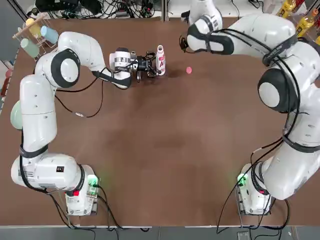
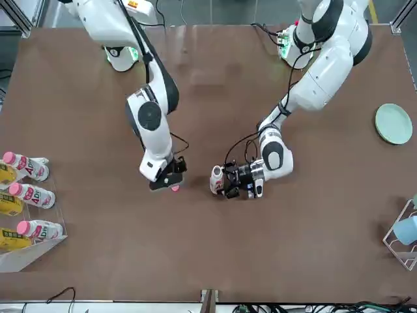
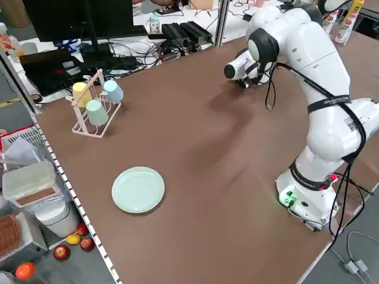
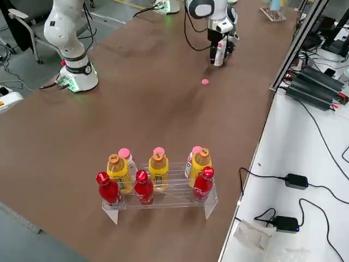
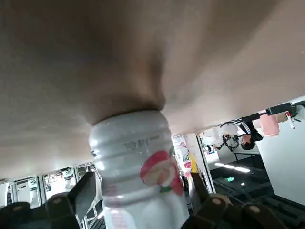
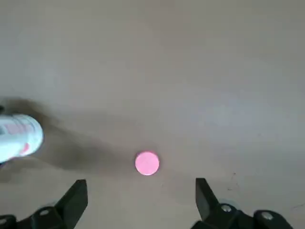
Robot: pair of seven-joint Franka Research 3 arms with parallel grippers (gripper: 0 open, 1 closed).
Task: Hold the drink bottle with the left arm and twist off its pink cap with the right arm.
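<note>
Drink bottle [image 1: 160,59] stands upright on the table [image 1: 165,150], uncapped, between the left tool's [image 1: 156,65] parted fingers. Pink cap [image 1: 189,70] lies beside it, toward the right tool [image 6: 141,200], which hangs spread and empty directly above.

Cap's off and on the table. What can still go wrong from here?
1. The bottle stands uncapped between the left gripper's fingers, which look slightly apart from it; a nudge as that arm withdraws may tip it and spill.
2. The cap lies loose on the table beside the bottle, under the open right gripper; a passing arm may knock it away.
</note>
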